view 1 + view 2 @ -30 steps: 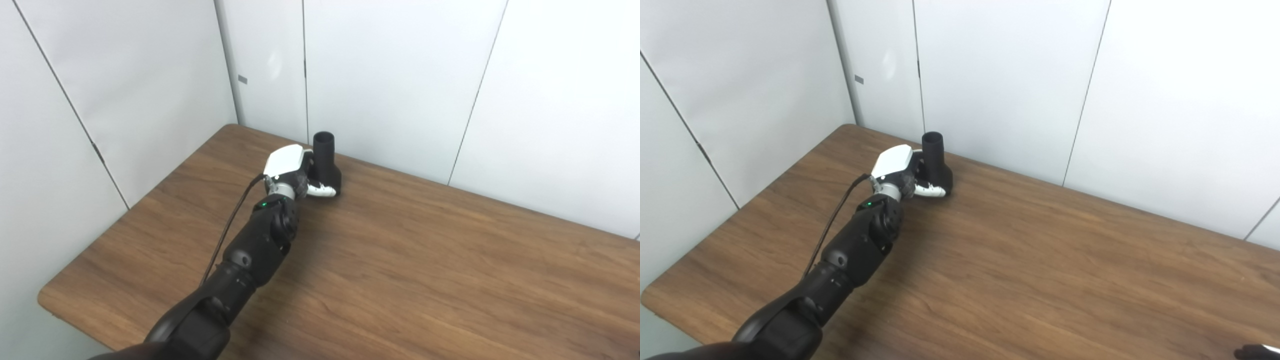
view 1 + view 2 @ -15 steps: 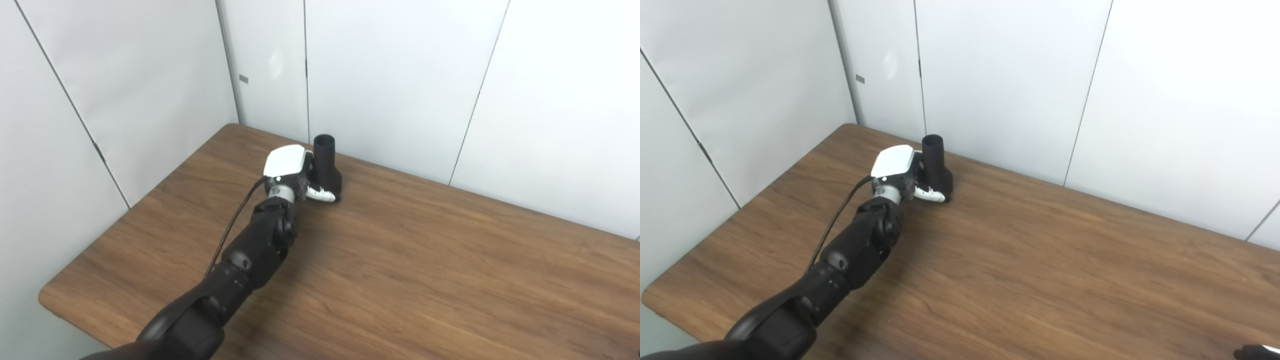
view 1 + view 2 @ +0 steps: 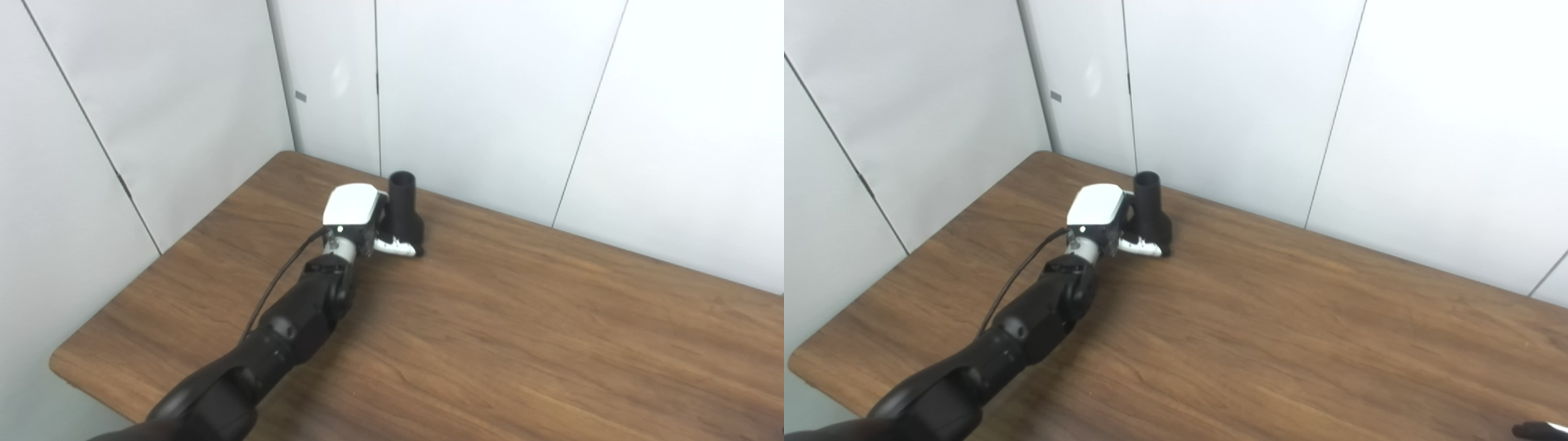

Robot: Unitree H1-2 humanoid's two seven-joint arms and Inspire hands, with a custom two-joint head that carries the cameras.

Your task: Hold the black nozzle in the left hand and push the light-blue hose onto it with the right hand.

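Note:
The black nozzle (image 3: 404, 208) stands upright on the wooden table (image 3: 520, 318) near the back wall, its round open end pointing up. My left hand (image 3: 361, 217) is against its left side, white back facing up. The fingers go behind the nozzle and the white thumb (image 3: 395, 247) lies across the front of its base, so the hand is shut on it. It also shows in the right eye view (image 3: 1151, 211). Only a dark sliver of my right hand (image 3: 1540, 429) shows at the bottom right corner. No light-blue hose is in view.
White wall panels (image 3: 490, 92) close off the table at the back and left, just behind the nozzle. The table's rounded front-left corner (image 3: 61, 367) is near my left arm. A black cable (image 3: 275, 288) runs along the left forearm.
My left hand and the nozzle have shifted slightly toward me and to the right. The forearm has dropped lower over the table and the hand's back has turned more upward. The camera shifted a little.

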